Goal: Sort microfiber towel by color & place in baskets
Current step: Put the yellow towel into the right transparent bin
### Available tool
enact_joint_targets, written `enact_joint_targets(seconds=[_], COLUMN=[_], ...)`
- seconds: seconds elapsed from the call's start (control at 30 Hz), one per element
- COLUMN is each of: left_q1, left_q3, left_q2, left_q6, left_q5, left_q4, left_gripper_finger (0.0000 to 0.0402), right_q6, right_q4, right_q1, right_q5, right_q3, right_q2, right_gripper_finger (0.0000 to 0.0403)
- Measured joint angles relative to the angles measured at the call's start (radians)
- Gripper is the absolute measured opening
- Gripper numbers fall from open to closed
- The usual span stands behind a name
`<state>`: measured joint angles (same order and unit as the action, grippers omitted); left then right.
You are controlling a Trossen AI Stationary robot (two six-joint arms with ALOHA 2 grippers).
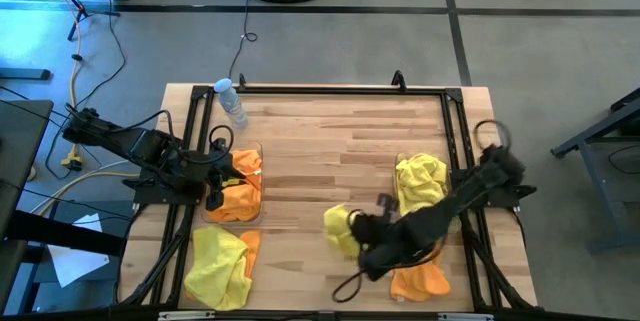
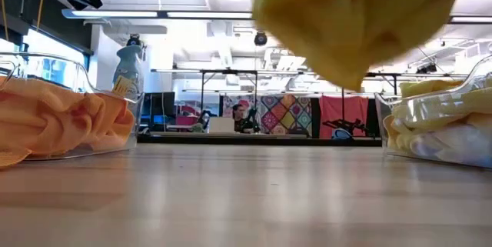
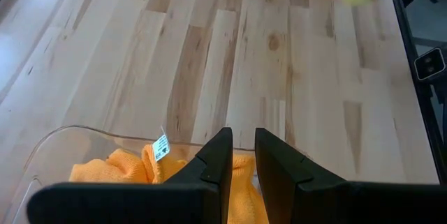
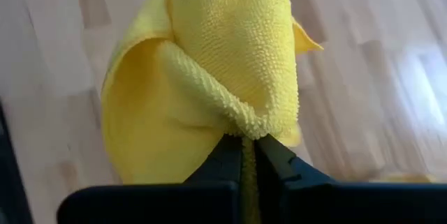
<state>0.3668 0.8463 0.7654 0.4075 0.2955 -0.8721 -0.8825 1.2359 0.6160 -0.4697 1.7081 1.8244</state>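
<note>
We see a yellow towel (image 4: 209,77) bunched and pinched at a fold between the fingers of the right hand (image 4: 246,155), which are closed tight on it; the cloth billows out ahead of the fingertips. From above, this yellow towel (image 1: 340,229) sits at the tip of the right hand (image 1: 358,229), over the bare wood of the counter (image 1: 330,151) in the gap between the two baskets, nearer the right one. In the level view it hangs clear above the counter top as a yellow mass (image 2: 354,16).

The right basket (image 1: 404,166) holds more yellow cloth (image 1: 420,183), with the right arm crossing over its near end. An orange towel (image 1: 420,281) lies on the counter just past that arm, toward the near edge.

The left basket (image 1: 258,151) holds orange cloths (image 1: 240,196). The left hand (image 1: 215,197) is over this basket; in its own wrist view the left hand's (image 3: 243,155) fingers stand a narrow gap apart with nothing between them, orange cloth (image 3: 119,168) below. On the counter beside the left basket's near end lies a heap of yellow towel (image 1: 215,266) with an orange one (image 1: 250,249) tucked against it.

A clear water bottle (image 1: 232,103) stands on the counter beyond the left basket.
</note>
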Motion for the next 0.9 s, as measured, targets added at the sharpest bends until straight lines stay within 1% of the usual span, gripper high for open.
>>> enact_joint_targets(seconds=[0.17, 0.3, 0.4, 0.5, 0.67, 0.77, 0.83, 0.9], left_q1=[0.0, 0.0, 0.0, 0.0, 0.0, 0.0, 0.0, 0.0], left_q3=[0.0, 0.0, 0.0, 0.0, 0.0, 0.0, 0.0, 0.0], left_q2=[0.0, 0.0, 0.0, 0.0, 0.0, 0.0, 0.0, 0.0], left_q6=[0.0, 0.0, 0.0, 0.0, 0.0, 0.0, 0.001, 0.011], left_q5=[0.004, 0.006, 0.006, 0.008, 0.008, 0.008, 0.008, 0.008], left_q4=[0.002, 0.002, 0.002, 0.002, 0.005, 0.006, 0.007, 0.006], left_gripper_finger=[0.0048, 0.0048, 0.0048, 0.0048, 0.0048, 0.0048, 0.0048, 0.0048], right_q6=[-0.137, -0.264, -0.378, -0.492, -0.577, -0.595, -0.582, -0.579], right_q4=[0.002, 0.009, 0.036, 0.105, 0.259, 0.335, 0.335, 0.327], right_q1=[0.029, 0.064, 0.093, 0.121, 0.164, 0.18, 0.179, 0.179], right_q5=[-0.059, -0.123, -0.141, -0.146, -0.042, 0.039, 0.071, 0.072], right_q3=[-0.153, -0.285, -0.372, -0.432, -0.486, -0.506, -0.527, -0.557], right_q2=[-0.173, -0.341, -0.452, -0.556, -0.682, -0.736, -0.774, -0.806], right_gripper_finger=[0.0002, 0.0002, 0.0001, 0.0001, 0.0001, 0.0, 0.0, 0.0])
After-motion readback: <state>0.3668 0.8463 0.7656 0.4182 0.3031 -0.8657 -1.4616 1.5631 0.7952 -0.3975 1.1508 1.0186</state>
